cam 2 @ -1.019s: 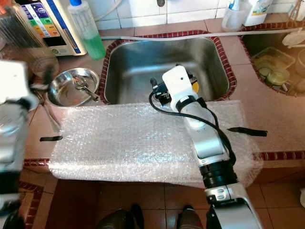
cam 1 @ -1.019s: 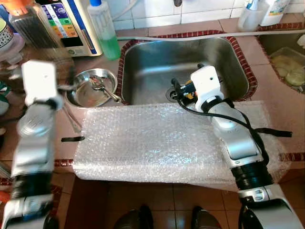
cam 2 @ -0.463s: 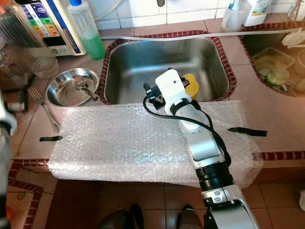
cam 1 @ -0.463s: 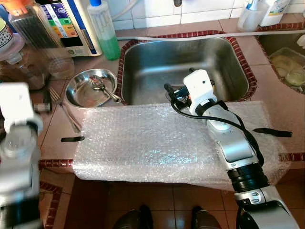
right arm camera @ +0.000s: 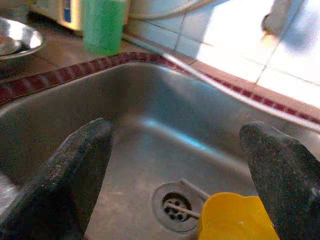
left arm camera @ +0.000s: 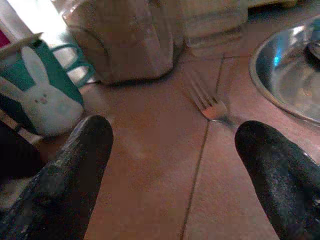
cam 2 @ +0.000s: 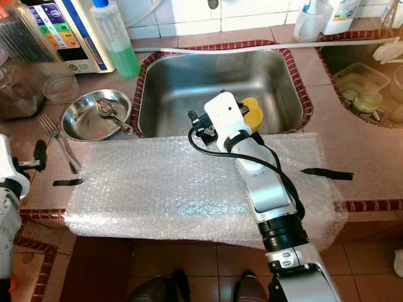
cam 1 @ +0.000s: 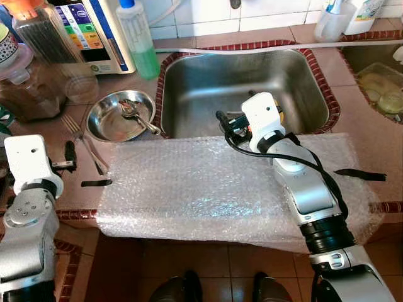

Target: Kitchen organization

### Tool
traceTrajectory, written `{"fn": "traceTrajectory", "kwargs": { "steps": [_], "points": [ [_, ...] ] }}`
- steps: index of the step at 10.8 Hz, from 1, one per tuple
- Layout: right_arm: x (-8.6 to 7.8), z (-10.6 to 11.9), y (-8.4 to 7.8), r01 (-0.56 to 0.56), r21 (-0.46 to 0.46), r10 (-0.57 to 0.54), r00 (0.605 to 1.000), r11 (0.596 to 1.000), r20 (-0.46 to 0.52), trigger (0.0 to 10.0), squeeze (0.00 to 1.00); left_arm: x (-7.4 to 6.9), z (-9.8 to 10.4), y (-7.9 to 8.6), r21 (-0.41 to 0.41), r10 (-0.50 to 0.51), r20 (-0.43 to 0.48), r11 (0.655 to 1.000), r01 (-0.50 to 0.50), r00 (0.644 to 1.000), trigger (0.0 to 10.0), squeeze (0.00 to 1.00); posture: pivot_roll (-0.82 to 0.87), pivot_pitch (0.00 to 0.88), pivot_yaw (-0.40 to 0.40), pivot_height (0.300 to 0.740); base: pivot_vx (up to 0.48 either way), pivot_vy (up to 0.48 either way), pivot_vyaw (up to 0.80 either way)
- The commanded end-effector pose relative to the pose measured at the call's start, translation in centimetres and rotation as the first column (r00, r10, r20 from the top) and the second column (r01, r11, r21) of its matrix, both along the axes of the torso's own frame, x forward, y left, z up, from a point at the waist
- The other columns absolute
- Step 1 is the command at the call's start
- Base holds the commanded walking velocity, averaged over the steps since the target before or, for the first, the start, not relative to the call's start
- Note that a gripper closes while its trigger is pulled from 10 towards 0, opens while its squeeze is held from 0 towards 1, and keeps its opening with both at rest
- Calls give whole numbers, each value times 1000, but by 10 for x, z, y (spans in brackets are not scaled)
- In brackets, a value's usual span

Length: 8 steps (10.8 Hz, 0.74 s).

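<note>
White tiled wall behind. Terracotta tile counter with dark red patterned edge trim. Reddish-brown tile floor below. Bright daylight on wall tiles.

A home kitchen.
A steel sink sits ahead of the right gripper in a tiled surface, with a dish-soap bottle and fork.
</note>
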State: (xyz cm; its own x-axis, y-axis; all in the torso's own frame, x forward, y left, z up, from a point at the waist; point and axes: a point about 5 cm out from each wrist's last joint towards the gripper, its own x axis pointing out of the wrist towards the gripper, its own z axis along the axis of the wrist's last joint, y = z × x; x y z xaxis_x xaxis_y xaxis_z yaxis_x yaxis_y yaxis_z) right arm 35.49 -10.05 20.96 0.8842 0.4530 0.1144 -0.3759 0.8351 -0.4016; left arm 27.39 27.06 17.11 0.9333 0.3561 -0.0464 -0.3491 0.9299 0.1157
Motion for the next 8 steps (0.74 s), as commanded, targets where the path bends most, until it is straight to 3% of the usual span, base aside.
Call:
{"fn": "traceTrajectory", "kwargs": {
  "steps": [1,2,5,8],
  "points": [
    [-8,1,12,-102,27,103,994,994,-20,10000,0,-3,-1,2,-35,24,-11,999,-24,1000,10000,0,-86,212,155,740,0,0,0],
    [-16,2,20,-196,52,198,980,979,-34,10000,0,0,-1,-2,-51,13,-16,999,-14,1000,10000,0,-88,211,157,740,0,0,0],
    [-27,11,29,-282,59,284,959,958,-15,10000,0,6,-3,-12,-81,-22,-30,997,20,999,10000,0,-97,218,160,740,0,0,0],
    [-47,20,46,-453,43,455,890,890,-37,10000,0,13,-7,-19,-108,-53,-46,993,48,998,10000,0,-108,219,162,740,0,0,0]
  ]
}}
